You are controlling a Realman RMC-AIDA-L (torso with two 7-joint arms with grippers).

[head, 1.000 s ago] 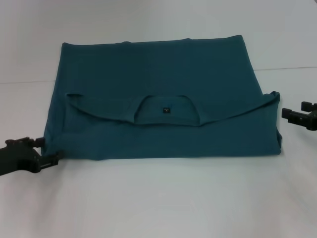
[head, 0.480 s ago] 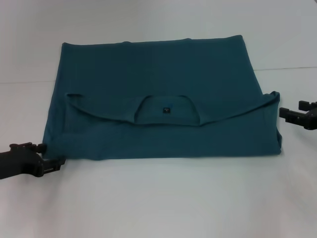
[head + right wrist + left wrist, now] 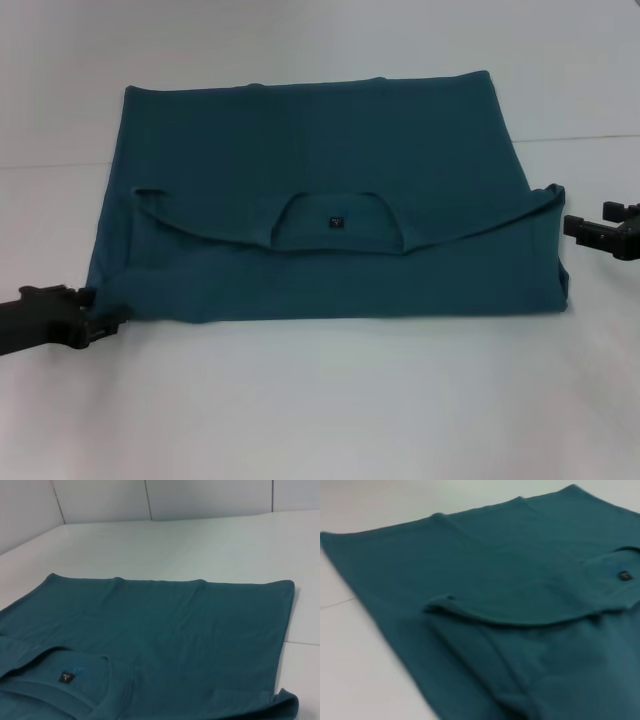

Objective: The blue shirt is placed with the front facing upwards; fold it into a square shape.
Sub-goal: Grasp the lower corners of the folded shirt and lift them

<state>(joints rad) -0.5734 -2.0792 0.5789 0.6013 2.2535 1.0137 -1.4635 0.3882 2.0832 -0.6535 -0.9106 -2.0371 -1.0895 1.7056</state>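
The blue shirt (image 3: 320,170) lies flat on the white table (image 3: 330,410), folded into a wide rectangle. Its collar (image 3: 335,240) and small dark neck label (image 3: 337,221) face up on the nearer layer. My left gripper (image 3: 86,311) sits low on the table at the shirt's near left corner, fingers apart, holding nothing. At the shirt's right edge my right gripper (image 3: 590,219) stands open, a little apart from the cloth. The left wrist view shows the shirt (image 3: 520,605) and its folded edge close up. The right wrist view shows the shirt (image 3: 165,625) and label (image 3: 65,678). The chest print is hidden.
A faint seam (image 3: 580,138) runs across the table behind the shirt. Pale wall panels (image 3: 100,500) stand beyond the table's far edge in the right wrist view.
My left gripper has sunk lower and drawn slightly rightward at the shirt's near left corner. The right gripper edged a little toward the shirt. The shirt has not moved.
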